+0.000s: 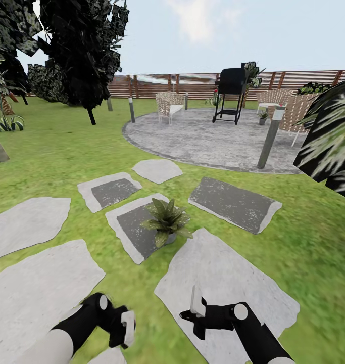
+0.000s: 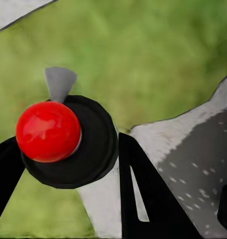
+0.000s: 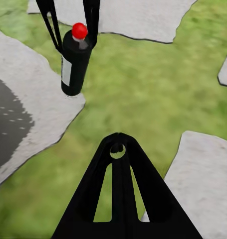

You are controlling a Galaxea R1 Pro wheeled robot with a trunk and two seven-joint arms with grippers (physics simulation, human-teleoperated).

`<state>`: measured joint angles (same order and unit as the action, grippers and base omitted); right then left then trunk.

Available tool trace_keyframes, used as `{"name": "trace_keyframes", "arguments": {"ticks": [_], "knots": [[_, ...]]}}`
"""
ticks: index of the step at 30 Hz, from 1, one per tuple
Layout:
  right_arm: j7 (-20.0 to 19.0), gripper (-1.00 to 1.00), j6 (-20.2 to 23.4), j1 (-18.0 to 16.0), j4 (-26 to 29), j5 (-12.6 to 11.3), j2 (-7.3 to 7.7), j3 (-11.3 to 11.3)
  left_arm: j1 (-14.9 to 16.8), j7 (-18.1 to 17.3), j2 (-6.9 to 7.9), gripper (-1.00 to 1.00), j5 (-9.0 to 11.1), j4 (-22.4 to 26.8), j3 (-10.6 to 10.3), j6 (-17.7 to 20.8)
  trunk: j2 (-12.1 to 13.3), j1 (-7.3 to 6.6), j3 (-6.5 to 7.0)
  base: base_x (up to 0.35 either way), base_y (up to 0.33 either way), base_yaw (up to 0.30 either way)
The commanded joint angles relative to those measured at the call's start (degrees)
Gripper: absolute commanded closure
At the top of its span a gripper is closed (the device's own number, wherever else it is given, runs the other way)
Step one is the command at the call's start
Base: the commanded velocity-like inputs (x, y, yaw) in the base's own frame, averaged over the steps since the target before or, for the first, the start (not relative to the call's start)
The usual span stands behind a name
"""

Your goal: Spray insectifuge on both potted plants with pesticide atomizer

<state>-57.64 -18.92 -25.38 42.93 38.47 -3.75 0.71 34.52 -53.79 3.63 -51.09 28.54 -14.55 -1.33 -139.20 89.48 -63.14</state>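
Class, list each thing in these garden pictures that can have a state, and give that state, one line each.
Atomizer: roughly upright, clamped in the left gripper.
Left gripper: shut on the atomizer.
Right gripper: shut, empty.
Near plant: upright on a stepping stone.
Far plant: upright on the patio.
Grill: lid down.

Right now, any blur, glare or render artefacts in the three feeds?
Head view: potted plant is crisp mid-frame, grass smears toward the right edge, and trees render as blocky black patches. Left wrist view: pesticide atomizer is very close, with a glossy highlight on its red tip and soft grass behind. Right wrist view: grass is blurred throughout.
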Motion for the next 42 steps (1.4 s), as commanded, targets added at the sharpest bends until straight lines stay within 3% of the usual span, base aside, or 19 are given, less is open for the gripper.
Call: {"name": "trace_keyframes", "arguments": {"ticks": [1,2,3,8,12,14,16,18,21,22,23,24,26,28,30,33,37,39,42], "knots": [[-0.10,1.00,-0.20,-0.02,0.06,0.37,-0.01,0.08,0.02,-0.03,0.96,1.00,-0.11,-0.81,-0.16,-0.17,-0.02,-0.01,-0.05,0.000,0.000,0.000],[-0.10,1.00,-0.22,-0.02,0.06,0.37,0.02,0.08,0.02,0.07,1.92,1.00,-0.13,-1.55,-0.14,-0.21,-0.02,-0.01,-0.05,0.000,0.000,0.000],[-0.10,-1.00,-0.23,-0.02,0.05,0.37,0.06,0.11,0.02,0.12,2.94,1.00,-0.11,-2.07,-0.14,-0.23,-0.02,-0.01,-0.05,0.000,0.000,0.000],[-0.08,-1.00,-0.24,-0.02,-0.06,0.37,0.30,0.16,0.02,0.40,6.66,1.00,-0.13,-4.82,0.65,-4.19,-0.02,-0.01,-0.05,0.000,0.000,0.000],[0.77,-1.00,-0.40,-0.02,-0.31,0.37,0.44,0.55,0.02,1.33,7.81,1.00,-0.20,-7.09,2.75,-4.99,-0.02,-0.01,-0.05,0.000,0.000,0.000],[4.48,-1.00,-0.47,-0.02,-1.65,0.37,0.62,0.71,0.02,5.07,7.92,1.00,-0.12,-7.77,4.66,-4.97,-0.02,-0.01,-0.05,0.000,0.000,0.000],[11.23,-1.00,-0.49,-0.02,-5.22,0.36,1.32,0.73,0.02,10.59,7.88,1.00,0.00,-9.35,9.61,-5.00,-0.02,-0.01,-0.05,0.000,0.000,0.000],[19.24,-1.00,-0.53,-0.02,-10.27,0.23,2.06,0.74,0.02,15.58,7.78,1.00,0.02,-11.95,16.94,-5.18,-0.02,-0.01,-0.05,0.000,0.000,0.000],[32.17,-1.00,-0.61,-0.02,-18.16,0.02,2.80,0.77,0.00,22.08,7.72,1.00,0.00,-15.16,31.89,-6.32,-0.02,-0.01,-0.05,0.000,0.000,0.000],[37.69,-1.00,-0.60,0.03,-21.29,-0.07,2.96,0.78,-0.20,24.59,7.71,1.00,-0.03,-16.28,38.23,-7.03,-0.02,-0.01,-0.05,0.000,0.000,0.000],[41.58,-1.00,-0.60,0.04,-23.55,-0.23,3.02,0.86,-0.60,26.34,7.69,1.00,-0.04,-16.88,42.38,-7.68,-0.02,-0.01,-0.05,0.000,0.000,0.000],[47.78,-1.00,-0.59,0.06,-27.32,-1.06,3.08,1.53,-1.60,29.29,7.55,1.00,-0.05,-17.38,48.49,-9.10,-0.02,-0.01,-0.05,0.000,0.000,0.000],[55.10,-1.00,-0.83,0.10,-32.19,-3.25,3.11,2.93,-2.96,33.07,7.32,1.00,-0.06,-17.71,55.24,-11.45,-0.02,-0.01,-0.05,0.000,0.000,0.000],[62.82,-1.00,-3.09,0.17,-37.52,-8.61,3.16,4.62,-4.63,37.76,7.10,1.00,-0.01,-17.97,63.06,-15.00,-0.02,-0.01,-0.05,0.000,0.000,0.000],[65.59,-1.00,-6.08,0.25,-38.95,-13.51,3.28,5.05,-5.86,39.57,7.04,1.00,0.01,-18.03,67.22,-16.75,-0.02,-0.01,-0.05,0.000,0.000,0.000],[69.22,-1.00,-12.18,0.86,-39.94,-22.79,5.11,5.31,-8.71,40.77,7.01,1.00,-0.01,-18.05,75.73,-21.77,-0.02,-0.01,-0.05,0.000,0.000,0.000],[69.95,-1.00,-15.71,2.99,-40.10,-28.19,7.32,5.35,-12.08,40.94,7.08,1.00,-0.06,-18.00,83.61,-26.62,-0.02,-0.01,-0.05,0.000,0.000,0.000],[69.92,-1.00,-16.31,3.33,-40.08,-32.02,7.61,5.33,-12.81,40.95,7.09,1.00,-0.06,-18.04,85.21,-27.39,-0.02,-0.01,-0.05,0.000,0.000,0.000],[69.59,-1.00,-16.61,3.47,-40.10,-34.57,7.44,5.15,-13.11,40.88,6.95,1.00,-0.11,-18.13,85.80,-27.65,-0.02,-0.01,-0.05,0.000,0.000,0.000]]}}
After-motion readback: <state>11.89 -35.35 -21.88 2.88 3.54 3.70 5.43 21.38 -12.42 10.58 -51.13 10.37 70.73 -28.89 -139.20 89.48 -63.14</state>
